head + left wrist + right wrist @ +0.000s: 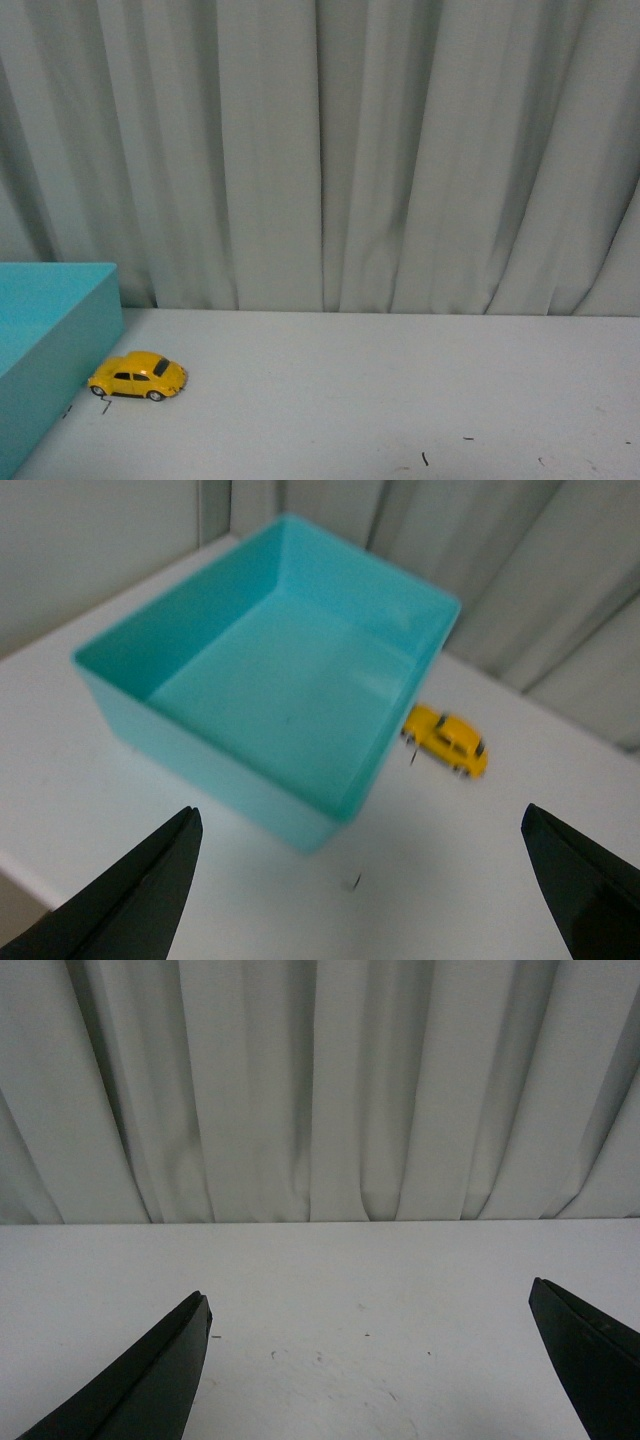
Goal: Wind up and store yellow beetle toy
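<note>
**Yellow toy waits outside the teal box, both pairs of jaws spread**

Yellow beetle toy stands on its wheels on the white surface, close against an outer wall of the teal box; I cannot tell if it touches. Left outside on bare surface, it probably has room to be gripped and wound before going into the box's open top. The left jaws hang wide apart and hold nothing, above the surface near a box corner. The toy sits beyond that corner, well apart from both tips. The right jaws, also spread and holding nothing, face the curtain, with neither box nor toy in that view.
</note>
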`<state>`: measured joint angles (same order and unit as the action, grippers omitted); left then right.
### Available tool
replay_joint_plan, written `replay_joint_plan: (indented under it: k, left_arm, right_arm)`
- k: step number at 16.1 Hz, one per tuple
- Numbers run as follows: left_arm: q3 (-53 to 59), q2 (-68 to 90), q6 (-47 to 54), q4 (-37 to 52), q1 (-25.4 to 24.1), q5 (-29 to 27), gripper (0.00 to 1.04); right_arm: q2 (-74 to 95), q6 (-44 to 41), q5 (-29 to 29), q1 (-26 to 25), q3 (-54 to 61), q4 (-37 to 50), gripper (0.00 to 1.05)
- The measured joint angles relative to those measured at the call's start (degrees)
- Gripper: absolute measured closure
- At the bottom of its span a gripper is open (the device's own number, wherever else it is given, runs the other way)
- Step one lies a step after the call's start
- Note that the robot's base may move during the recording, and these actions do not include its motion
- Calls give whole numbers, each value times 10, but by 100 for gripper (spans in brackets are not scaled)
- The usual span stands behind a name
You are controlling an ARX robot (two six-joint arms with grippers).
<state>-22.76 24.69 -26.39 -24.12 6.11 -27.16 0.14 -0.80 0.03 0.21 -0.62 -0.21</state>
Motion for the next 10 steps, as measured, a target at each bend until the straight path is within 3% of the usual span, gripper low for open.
replay_joint_plan:
  k: [2,5,8,10]
  left_arm:
    - [-41,124,72,129,-96,84,7]
    - [-125,330,192,261,-169,146,7]
    - [-254,526,295,311,-170,165,7]
    - [-344,621,364,284,-150,211,7]
  right_arm:
    - [0,0,-1,0,0,0,7]
    - [0,0,0,0,0,0,7]
    - [0,0,0,0,0,0,7]
    - [0,0,0,0,0,0,7]
